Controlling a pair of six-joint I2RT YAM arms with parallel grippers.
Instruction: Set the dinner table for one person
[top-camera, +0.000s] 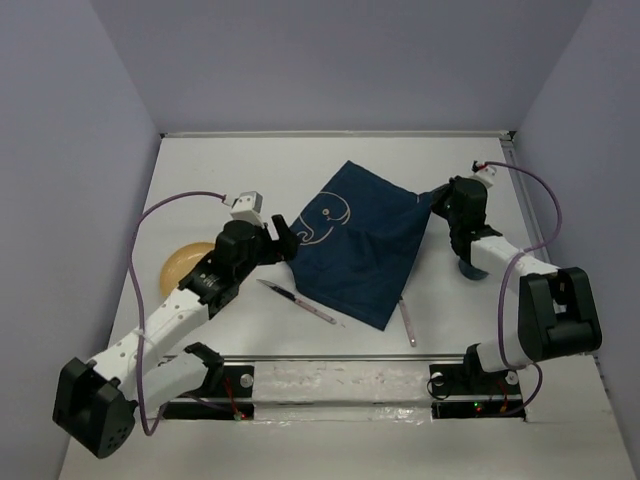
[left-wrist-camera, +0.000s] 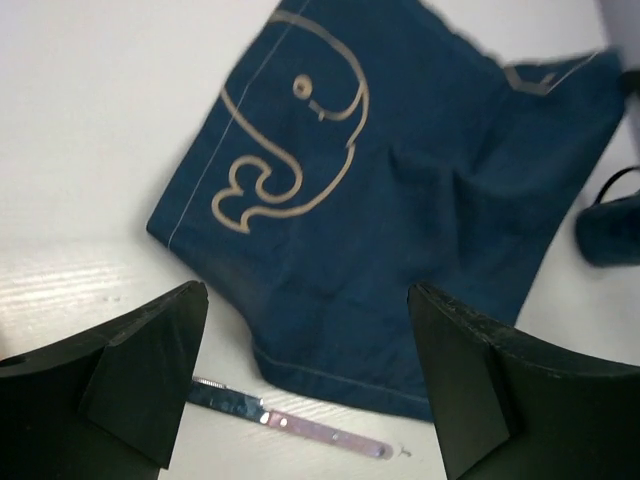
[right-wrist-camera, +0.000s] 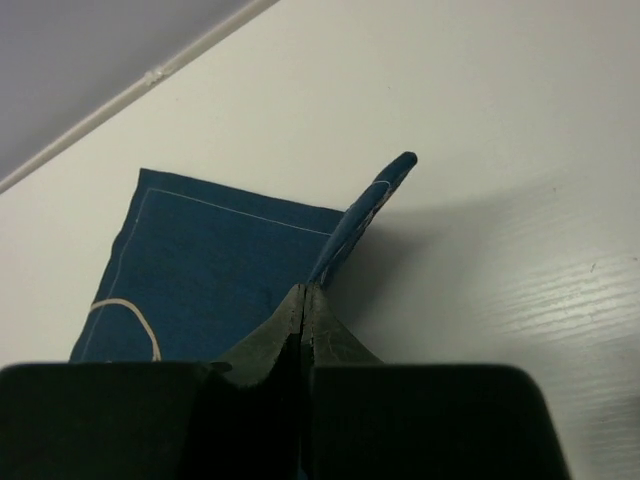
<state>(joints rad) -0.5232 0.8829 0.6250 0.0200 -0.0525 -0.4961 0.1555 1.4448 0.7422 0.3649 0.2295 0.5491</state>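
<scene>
Atop the matte dinner table (top-camera: 230, 165) lies rumpled navy cloth (top-camera: 365, 260).

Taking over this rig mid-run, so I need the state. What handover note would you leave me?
Left gripper: open, hovering over the placemat's near-left edge, holding nothing.
Right gripper: shut on the placemat's right corner, pinched up off the dinner table.
Yellow plate sits far left under the left arm; a utensil by the placemat's near-left edge, another utensil by its near-right edge; dark blue item by the right arm.
Done: placemat roughly centred, but rumpled.
Left: likely flatten it, then place plate and utensils.
</scene>
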